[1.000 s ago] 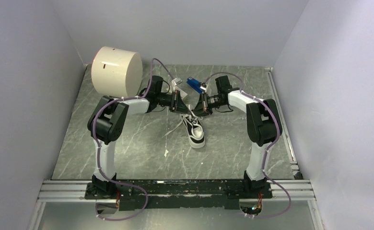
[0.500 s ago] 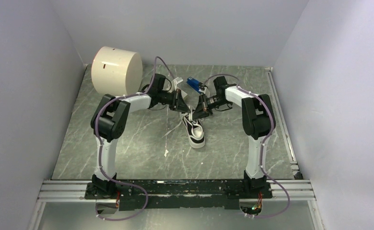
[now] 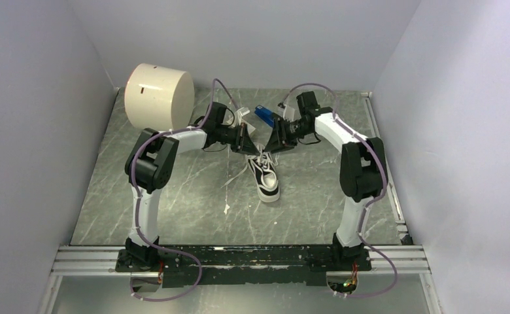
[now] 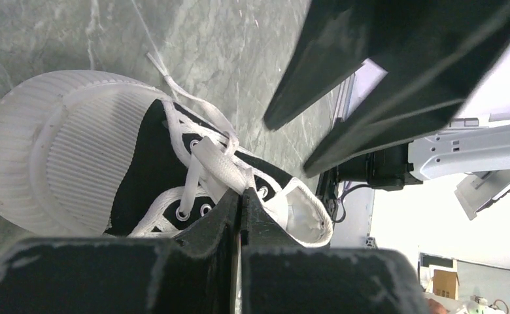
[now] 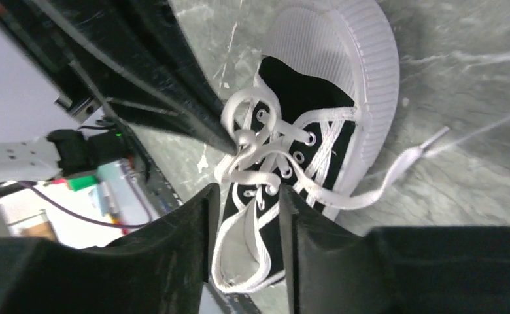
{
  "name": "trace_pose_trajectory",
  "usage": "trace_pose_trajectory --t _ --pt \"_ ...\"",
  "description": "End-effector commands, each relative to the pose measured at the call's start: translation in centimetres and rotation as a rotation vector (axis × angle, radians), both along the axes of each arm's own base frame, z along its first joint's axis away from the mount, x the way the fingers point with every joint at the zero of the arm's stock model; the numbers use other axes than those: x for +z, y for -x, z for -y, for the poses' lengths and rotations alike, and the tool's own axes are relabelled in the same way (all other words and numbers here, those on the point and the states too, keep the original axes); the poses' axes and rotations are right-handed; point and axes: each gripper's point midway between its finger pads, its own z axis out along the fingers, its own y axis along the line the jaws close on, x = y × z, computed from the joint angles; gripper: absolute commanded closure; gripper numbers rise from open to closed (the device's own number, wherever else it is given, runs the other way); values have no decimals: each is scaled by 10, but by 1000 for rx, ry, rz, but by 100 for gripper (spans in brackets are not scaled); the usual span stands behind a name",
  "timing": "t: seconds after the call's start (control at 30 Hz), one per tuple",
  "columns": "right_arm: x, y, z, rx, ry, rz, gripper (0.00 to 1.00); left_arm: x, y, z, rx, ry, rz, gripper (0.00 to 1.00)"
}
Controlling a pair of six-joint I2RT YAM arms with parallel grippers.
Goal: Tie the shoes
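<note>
The shoe (image 3: 265, 178), a small black-and-white sneaker with a white sole, lies mid-table with its toe toward the arms. My left gripper (image 3: 250, 144) hangs over its laces, shut on a white lace (image 4: 216, 160) that runs up from the eyelets into the pinched jaws (image 4: 241, 194). My right gripper (image 3: 271, 144) hovers opposite it, just above the shoe's laces. Its jaws (image 5: 247, 193) stand open with nothing between them. In the right wrist view the shoe (image 5: 318, 104) shows a small loose knot over the eyelets, and one free lace end (image 5: 396, 167) trails on the table.
A large cream cylinder (image 3: 159, 96) stands at the back left. A blue stapler (image 3: 263, 115) and a small white box (image 3: 242, 114) lie just behind the grippers. Grey walls close in both sides, and a metal rail (image 3: 239, 258) runs along the near edge.
My right gripper has opened, let go of the lace and drawn back slightly from the shoe. The left gripper stays shut on its lace in nearly the same place.
</note>
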Motion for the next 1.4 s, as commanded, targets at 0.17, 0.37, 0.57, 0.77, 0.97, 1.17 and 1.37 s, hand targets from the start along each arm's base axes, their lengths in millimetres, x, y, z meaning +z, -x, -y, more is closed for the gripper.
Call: trace_pose_trajectory --t 0.17,0.37,0.57,0.77,0.97,1.17,1.37 --pt "0 -6 -14 136 194 400 56 7 -6 -7 11 16 18 95" --pt "-8 -2 -23 219 239 518 66 14 -9 -7 19 32 25 95" --pt "-12 1 -16 220 290 584 62 17 -11 -9 31 31 30 95" --pt "-4 -2 -2 158 276 599 59 21 -14 -13 47 35 41 95" --pt "-9 4 -3 181 252 607 60 27 -14 -13 40 54 42 95" --pt "-18 10 -12 219 230 604 63 30 -12 -13 28 65 42 95" --pt "-16 1 -18 199 224 615 65 30 -10 -13 23 71 36 95"
